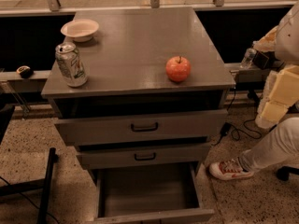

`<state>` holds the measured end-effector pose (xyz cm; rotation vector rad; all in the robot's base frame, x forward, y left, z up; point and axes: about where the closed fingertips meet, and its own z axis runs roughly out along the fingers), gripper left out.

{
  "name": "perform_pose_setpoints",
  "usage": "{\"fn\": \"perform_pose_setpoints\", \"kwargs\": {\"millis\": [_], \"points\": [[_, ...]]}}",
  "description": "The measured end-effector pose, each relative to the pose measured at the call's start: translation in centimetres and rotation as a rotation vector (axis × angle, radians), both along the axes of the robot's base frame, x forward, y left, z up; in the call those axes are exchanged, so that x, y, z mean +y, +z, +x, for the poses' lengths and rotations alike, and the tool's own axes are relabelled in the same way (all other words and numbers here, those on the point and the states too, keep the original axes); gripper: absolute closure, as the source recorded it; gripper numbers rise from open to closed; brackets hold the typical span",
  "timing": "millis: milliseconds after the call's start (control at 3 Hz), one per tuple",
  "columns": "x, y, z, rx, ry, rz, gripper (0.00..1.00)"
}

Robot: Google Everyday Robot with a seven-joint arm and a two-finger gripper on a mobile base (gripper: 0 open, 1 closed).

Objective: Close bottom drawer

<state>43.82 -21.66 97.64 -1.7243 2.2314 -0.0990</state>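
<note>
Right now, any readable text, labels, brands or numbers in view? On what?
None readable.
The soda can: printed markings, too blurred to read.
The bottom drawer, open: no text.
The gripper, at the right edge, away from the drawers: no text.

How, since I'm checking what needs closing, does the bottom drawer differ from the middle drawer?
The bottom drawer is pulled far out, its inside open to view; the middle drawer juts out only slightly, its inside hidden. The middle drawer's black handle shows on its front; the bottom drawer's front is cut by the picture's lower edge, with no handle visible. Both are grey metal, in one cabinet. The gripper is not in view.
</note>
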Motion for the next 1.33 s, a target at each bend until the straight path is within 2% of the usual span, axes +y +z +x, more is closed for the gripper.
{"fn": "perform_pose_setpoints", "kwargs": {"millis": [333, 667, 1000, 1333], "points": [[0.0, 0.0, 0.0, 0.000, 0.000, 0.000, 0.00], [0.3, -2.4, -0.7, -0.008, 0.003, 0.079, 0.00], [1.9, -7.9, -3.2, 0.005, -0.030, 0.250, 0.00], [3.9, -14.4, -5.8, 0.007, -0.032, 0.421, 0.00]]}}
